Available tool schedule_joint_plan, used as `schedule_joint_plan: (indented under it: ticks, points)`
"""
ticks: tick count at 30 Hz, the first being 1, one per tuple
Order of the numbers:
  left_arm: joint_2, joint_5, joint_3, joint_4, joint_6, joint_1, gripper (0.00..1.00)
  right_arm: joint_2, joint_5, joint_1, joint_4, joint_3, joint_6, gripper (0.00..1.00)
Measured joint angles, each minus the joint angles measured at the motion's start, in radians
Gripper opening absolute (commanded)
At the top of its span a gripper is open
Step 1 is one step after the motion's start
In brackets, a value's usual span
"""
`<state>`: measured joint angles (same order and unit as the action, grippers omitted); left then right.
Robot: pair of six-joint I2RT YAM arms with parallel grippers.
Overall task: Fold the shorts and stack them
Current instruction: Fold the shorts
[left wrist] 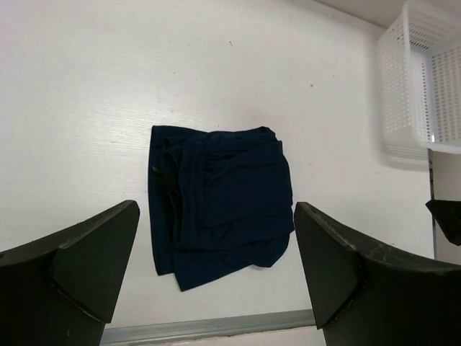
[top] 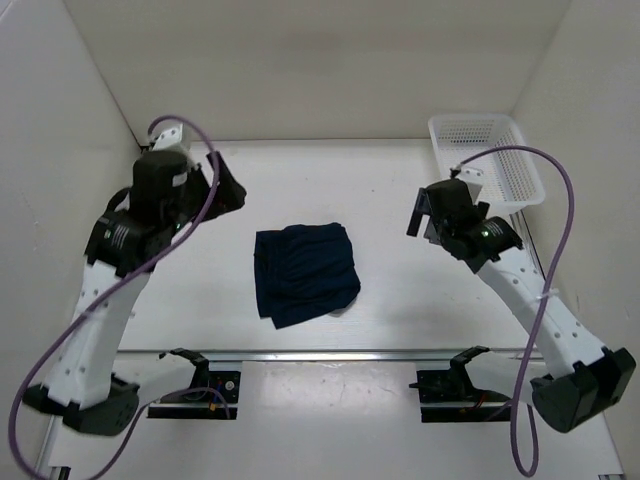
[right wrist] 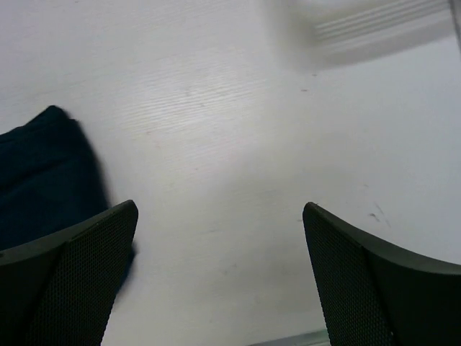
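Note:
The dark navy shorts (top: 305, 272) lie folded into a rough square on the white table, near the front centre. They show in the left wrist view (left wrist: 220, 202) and partly at the left edge of the right wrist view (right wrist: 43, 180). My left gripper (top: 225, 190) is open and empty, raised to the left of the shorts. My right gripper (top: 428, 215) is open and empty, raised to the right of the shorts. In each wrist view the jaws stand wide apart with nothing between them.
A white plastic mesh basket (top: 490, 160) stands at the back right by the wall; it also shows in the left wrist view (left wrist: 421, 79). White walls enclose the table on three sides. A metal rail (top: 330, 355) runs along the front edge.

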<state>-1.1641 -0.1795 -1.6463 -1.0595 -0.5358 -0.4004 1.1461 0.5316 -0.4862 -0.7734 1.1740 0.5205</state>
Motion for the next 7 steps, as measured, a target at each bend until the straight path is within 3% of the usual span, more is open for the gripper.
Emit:
schedule_joint_plan:
  ticks: [3,7]
  points:
    - [0.136,0.0,0.128,0.028,-0.008,0.0,1.0,-0.061,0.057,0.001,-0.048,-0.022,0.016,1.0]
    - [0.197,-0.006,0.222,0.037,-0.02,0.0,0.95,-0.124,0.103,0.001,-0.082,-0.052,0.038,0.99]
